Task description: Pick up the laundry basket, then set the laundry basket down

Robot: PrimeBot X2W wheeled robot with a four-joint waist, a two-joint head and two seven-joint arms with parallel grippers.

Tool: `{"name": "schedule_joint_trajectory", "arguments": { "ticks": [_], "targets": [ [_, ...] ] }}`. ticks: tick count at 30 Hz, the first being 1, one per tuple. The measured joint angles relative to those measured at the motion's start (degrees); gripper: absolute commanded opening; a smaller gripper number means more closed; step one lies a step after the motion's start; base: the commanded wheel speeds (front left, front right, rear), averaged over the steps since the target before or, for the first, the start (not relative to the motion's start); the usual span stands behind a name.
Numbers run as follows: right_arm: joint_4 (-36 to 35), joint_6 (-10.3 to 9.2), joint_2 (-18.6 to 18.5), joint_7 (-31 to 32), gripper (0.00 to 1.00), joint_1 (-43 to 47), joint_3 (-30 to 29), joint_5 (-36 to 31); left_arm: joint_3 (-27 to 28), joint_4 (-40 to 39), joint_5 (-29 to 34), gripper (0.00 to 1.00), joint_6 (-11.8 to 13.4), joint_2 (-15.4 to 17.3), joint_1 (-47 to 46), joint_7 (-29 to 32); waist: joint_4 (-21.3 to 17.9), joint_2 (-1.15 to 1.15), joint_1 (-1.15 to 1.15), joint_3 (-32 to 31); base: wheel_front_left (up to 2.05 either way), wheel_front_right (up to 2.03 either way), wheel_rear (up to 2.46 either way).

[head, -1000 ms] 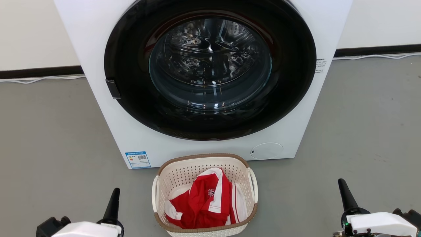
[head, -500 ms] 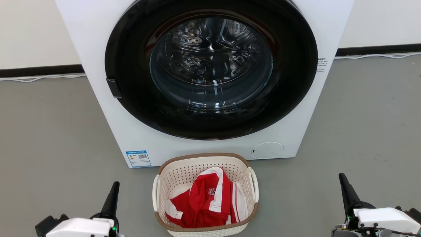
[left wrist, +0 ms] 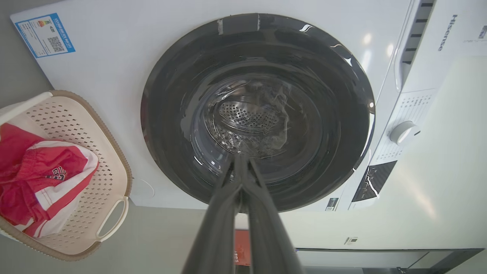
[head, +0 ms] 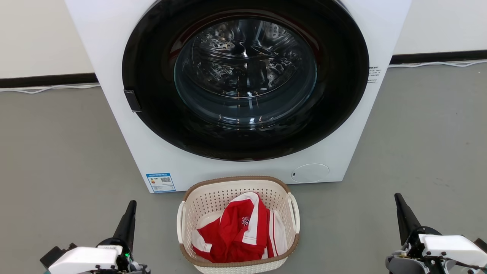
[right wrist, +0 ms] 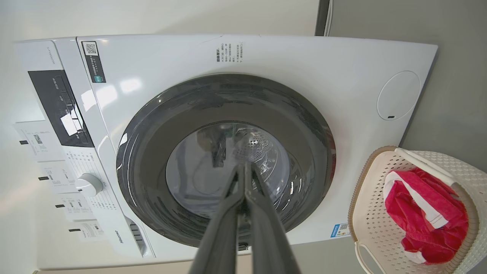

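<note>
While the laundry basket [head: 228,194] is stood mouth-up on the floor [head: 57,152], just before the washing machine [head: 159,167], its handles [head: 180,224] are turned left and right; its long axis cannot be told. The left gripper [head: 132,203] and right gripper [head: 398,196] are held well apart from it, fingers pressed together.

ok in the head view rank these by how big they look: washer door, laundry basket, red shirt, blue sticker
Largest to smallest:
1. washer door
2. laundry basket
3. red shirt, lying inside the basket
4. blue sticker
The basket is nearer the camera, but the gaps are wide enough to rank.
</note>
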Motion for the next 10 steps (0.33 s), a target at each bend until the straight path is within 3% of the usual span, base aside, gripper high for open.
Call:
{"name": "schedule_joint_trajectory", "arguments": {
  "ticks": [10],
  "targets": [
    [-0.11, 0.00, 0.00, 0.82, 0.00, -0.99, -0.30, 2.64, 0.37, 0.24, -3.24, 0.00, -0.34, -0.02, -1.21, 0.57, 0.05, 0.00, 0.00, 0.06, 0.00, 0.00, 0.00]
  ]
}}
